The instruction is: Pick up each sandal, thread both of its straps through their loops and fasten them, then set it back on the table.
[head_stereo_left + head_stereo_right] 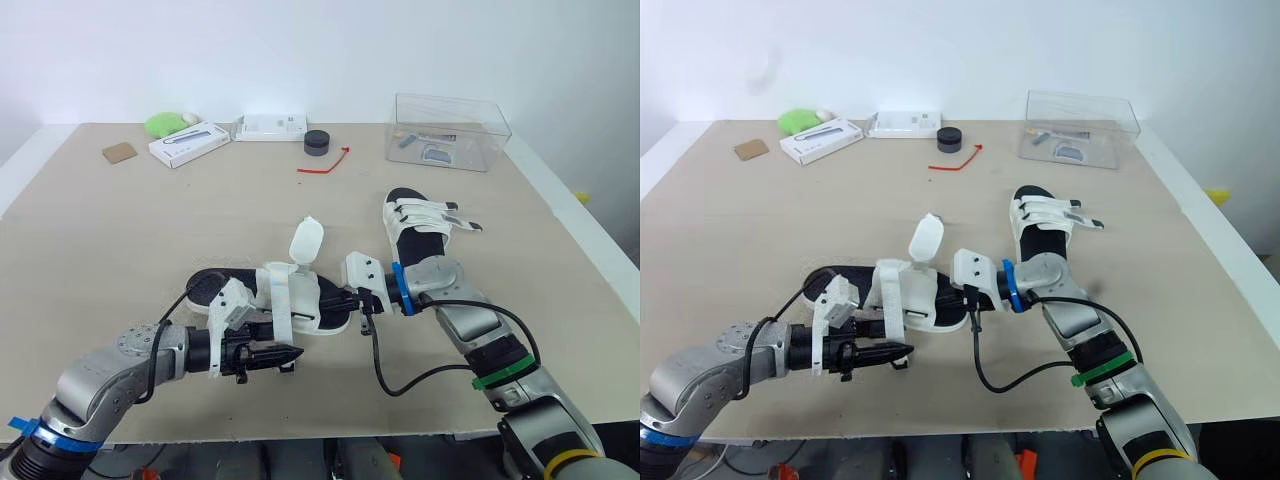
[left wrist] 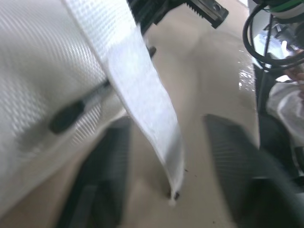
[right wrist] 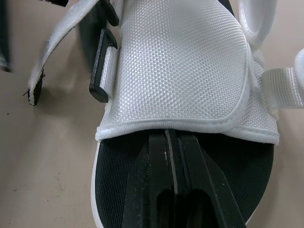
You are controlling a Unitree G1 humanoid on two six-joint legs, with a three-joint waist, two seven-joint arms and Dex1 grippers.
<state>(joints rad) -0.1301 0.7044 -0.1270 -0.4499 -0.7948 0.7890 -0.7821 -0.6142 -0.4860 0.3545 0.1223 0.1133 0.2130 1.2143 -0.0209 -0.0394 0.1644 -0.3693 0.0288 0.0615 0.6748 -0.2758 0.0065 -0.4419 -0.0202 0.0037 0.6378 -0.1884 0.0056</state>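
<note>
A black-soled sandal point(image 1: 305, 298) with white straps lies across the table's front middle, one strap flap point(image 1: 306, 242) standing up. My left gripper point(image 1: 292, 354) is just in front of it, open; in the left wrist view a loose white strap point(image 2: 142, 95) hangs down between its fingers point(image 2: 99, 180), touching neither. My right gripper point(image 3: 168, 135) is shut at the sandal's toe end, lying on the black footbed point(image 3: 228, 171) with its tips at the edge of the white upper point(image 3: 180, 71). A second sandal point(image 1: 415, 225) lies to the right, its straps across the foot.
At the back stand a clear plastic box point(image 1: 450, 130), a black round puck point(image 1: 317, 142), a red tie point(image 1: 325, 165), two white boxes point(image 1: 190, 143), a green item point(image 1: 165, 123) and a brown card point(image 1: 119, 152). The table's front edge point(image 1: 300, 435) is close behind my arms.
</note>
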